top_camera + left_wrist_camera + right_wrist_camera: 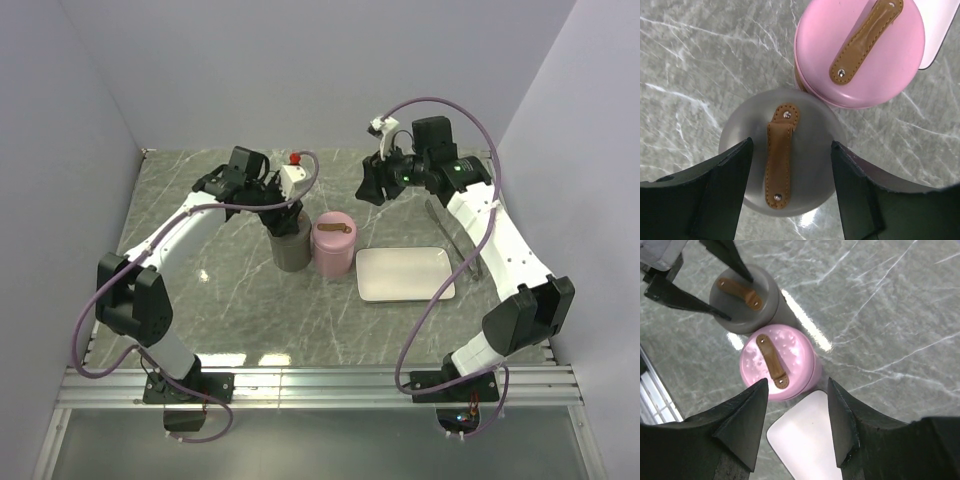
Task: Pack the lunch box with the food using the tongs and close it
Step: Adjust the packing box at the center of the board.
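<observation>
One pair of tongs (446, 227), near-far diagonal

Top camera looks down from high behind; wrist cameras look down close (all three see the pink tub (797, 355)).

Marble-look table (230, 310) between plain pale walls (300, 70)
Grey-green veined top with bright glare patches; the lavender-grey walls close the back and both sides; a ribbed metal rail (320, 385) lines the near edge
</observation>
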`<state>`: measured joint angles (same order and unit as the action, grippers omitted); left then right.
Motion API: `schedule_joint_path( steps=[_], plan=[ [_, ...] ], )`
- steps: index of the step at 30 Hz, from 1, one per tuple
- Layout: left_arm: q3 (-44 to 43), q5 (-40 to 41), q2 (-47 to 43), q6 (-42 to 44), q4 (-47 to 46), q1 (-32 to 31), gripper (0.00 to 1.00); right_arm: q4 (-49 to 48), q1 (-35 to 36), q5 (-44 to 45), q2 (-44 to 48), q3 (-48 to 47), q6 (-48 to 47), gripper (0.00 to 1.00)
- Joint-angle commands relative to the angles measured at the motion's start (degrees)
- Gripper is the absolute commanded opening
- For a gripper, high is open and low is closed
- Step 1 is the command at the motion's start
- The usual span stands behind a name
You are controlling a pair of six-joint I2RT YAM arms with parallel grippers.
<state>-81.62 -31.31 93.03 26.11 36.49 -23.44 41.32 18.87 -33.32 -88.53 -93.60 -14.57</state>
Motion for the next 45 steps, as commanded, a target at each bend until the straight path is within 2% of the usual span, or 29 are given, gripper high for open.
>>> schedule_joint_path(
  steps=[1,8,17,20,27,37,45],
  plan=[
    [-0.29,2.66,0.74,1.4,2.09,-1.17,0.69,2.97,0.46,-1.48,1.7,0.44,-1.86,0.58],
    [-2.92,4.15,-0.66,1.32,3.68,-1.96,0.71,5.78,1.07,-1.49,1.79,-0.26,-5.37,0.57],
    [-6.53,-0.23,-8.57,-8.26,-3.09,-1.61,0.77,5.7,6.08,2.03,1.08,2.72,-10.04,0.56],
    [-7.49,-2.25,-9.8,-11.77,-4.84,-0.03,0.78,5.7,8.02,2.73,-0.15,2.72,-10.66,0.56],
    [-8.38,-7.79,-9.71,-18.02,-5.9,5.94,0.78,2.28,10.57,6.07,-1.47,9.57,-11.89,0.56],
    [-6.18,-8.68,-10.68,-18.46,-6.25,7.97,0.78,-0.19,11.62,9.41,-2.88,12.57,-11.27,0.55],
    [-5.04,-9.03,-11.38,-19.34,-6.96,8.06,0.78,1.48,11.63,10.03,-0.6,7.56,-9.17,0.55]
  ],
)
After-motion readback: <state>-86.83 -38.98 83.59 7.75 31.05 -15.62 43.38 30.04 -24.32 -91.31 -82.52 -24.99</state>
